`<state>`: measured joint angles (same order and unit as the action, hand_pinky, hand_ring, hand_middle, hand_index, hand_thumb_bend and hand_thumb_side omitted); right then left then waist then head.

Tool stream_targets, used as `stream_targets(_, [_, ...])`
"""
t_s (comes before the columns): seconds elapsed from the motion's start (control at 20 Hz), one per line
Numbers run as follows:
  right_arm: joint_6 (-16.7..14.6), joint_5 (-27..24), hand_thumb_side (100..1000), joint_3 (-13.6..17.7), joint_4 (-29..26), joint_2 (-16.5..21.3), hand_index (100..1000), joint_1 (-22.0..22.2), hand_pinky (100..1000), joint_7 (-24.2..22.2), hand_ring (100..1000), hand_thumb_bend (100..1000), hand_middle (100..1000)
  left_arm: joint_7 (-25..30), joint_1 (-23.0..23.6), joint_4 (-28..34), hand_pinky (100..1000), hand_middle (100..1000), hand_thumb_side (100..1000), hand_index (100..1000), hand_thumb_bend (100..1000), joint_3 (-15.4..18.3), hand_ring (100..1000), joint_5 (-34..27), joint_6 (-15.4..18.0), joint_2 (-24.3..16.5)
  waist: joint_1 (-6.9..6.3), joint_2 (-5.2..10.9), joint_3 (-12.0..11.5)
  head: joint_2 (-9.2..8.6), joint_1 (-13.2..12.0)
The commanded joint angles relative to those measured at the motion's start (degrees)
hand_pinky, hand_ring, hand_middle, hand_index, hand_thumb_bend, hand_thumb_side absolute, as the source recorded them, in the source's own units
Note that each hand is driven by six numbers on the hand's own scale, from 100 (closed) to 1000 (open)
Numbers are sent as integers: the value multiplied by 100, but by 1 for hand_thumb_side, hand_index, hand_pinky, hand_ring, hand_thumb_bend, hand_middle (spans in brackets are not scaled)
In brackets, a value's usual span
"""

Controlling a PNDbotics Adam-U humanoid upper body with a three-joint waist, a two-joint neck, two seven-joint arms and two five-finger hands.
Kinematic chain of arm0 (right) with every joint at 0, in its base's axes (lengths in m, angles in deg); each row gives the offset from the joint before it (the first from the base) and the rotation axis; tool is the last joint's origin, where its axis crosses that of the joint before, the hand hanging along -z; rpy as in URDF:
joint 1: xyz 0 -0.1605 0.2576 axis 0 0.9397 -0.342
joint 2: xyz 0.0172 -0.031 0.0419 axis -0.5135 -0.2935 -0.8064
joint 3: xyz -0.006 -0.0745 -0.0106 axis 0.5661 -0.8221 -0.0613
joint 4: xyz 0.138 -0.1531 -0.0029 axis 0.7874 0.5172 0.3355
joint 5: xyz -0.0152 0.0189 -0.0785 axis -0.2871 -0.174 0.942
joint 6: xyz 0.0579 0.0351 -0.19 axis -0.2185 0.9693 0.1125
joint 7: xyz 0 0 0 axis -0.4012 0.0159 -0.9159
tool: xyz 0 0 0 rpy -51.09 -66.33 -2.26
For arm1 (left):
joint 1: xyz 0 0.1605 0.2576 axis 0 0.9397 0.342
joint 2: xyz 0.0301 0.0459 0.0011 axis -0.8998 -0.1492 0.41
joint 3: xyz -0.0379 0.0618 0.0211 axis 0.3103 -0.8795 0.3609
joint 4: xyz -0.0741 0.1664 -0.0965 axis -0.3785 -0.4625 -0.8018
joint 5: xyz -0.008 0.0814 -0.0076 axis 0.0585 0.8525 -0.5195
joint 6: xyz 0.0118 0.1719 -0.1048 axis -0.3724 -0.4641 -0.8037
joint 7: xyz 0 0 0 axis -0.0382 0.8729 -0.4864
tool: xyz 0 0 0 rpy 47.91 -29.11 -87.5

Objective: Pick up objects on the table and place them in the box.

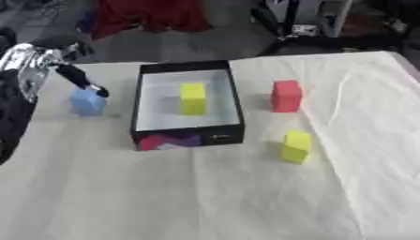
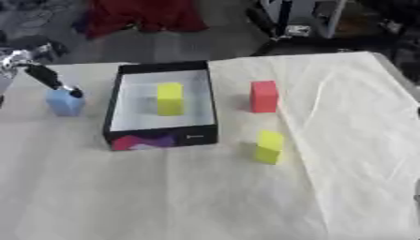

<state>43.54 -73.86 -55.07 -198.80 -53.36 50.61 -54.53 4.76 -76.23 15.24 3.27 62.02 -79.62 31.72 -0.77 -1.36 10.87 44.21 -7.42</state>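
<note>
The left robot hand [image 1: 82,79] reaches the blue block [image 1: 87,103] left of the box [image 1: 187,133], fingertip at its top; whether the fingers are closed I cannot tell. Next: grasp, lift, carry rightward into the box.

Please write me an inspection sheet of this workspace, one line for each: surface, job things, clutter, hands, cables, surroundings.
Surface: table covered with a creased white cloth.
Job's things: black box with a white inside, standing open; one yellow block upright inside it; red block on the cloth right of the box; second yellow block nearer, right of the box's front corner; blue block left of the box.
Clutter: nothing seen.
Hands: left hand reaches in from the left, a dark fingertip at the blue block's top; grasp not clear. Right hand not in view.
Cables: thin ones on the floor beyond the table, at far left.
Surroundings: red fabric and a dark frame on the floor beyond the table.
</note>
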Motion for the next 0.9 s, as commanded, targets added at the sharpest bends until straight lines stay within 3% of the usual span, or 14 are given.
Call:
stream_targets(0.05, [2,-44,481,13,-137,79,835,-45,766,-12,683,100,637,-34,-82,-74,836,778,438,888,844,67,762,77,67,-119,-17,97,21,-10,24])
stream_targets(0.55, [2,-62,479,1,-137,73,835,-77,766,-33,683,100,637,271,-68,-192,858,773,276,881,629,91,772,270,267,-268,-20,-31,143,-10,25])
stream_targets(0.9, [4,-66,486,1,-137,65,836,-96,767,-33,683,100,637,322,-70,-89,873,775,256,878,558,92,778,679,284,-423,-27,-119,193,-10,43])
